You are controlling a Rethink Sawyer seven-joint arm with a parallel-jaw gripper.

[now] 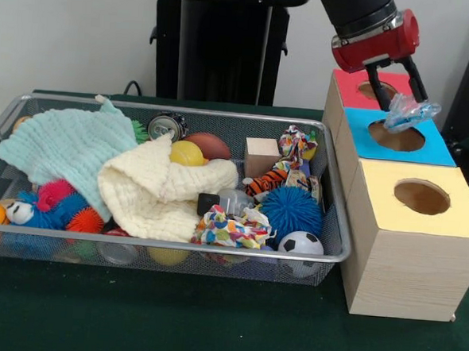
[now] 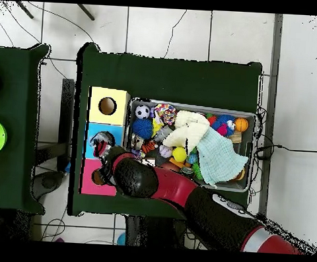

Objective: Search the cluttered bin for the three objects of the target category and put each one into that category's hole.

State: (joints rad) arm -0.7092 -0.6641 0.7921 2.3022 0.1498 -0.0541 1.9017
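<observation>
My gripper (image 1: 404,101) hangs over the blue box (image 1: 435,152), shut on a crumpled piece of clear bluish plastic (image 1: 412,113). The plastic dangles just above the blue box's round hole (image 1: 396,136), at its far edge. A red box (image 1: 353,87) with a hole stands behind the blue one, and a yellow box (image 1: 442,224) with a hole (image 1: 421,196) stands in front. In the overhead view the gripper (image 2: 105,147) sits over the blue box (image 2: 93,134), between the yellow box (image 2: 96,106) and the red box (image 2: 87,180).
A wire mesh bin (image 1: 174,250) lies left of the boxes. It holds a mint cloth (image 1: 65,145), a cream cloth (image 1: 158,191), a can (image 1: 166,126), a wooden block (image 1: 261,155), a spiky blue ball (image 1: 289,212), a small football (image 1: 300,247) and several other toys.
</observation>
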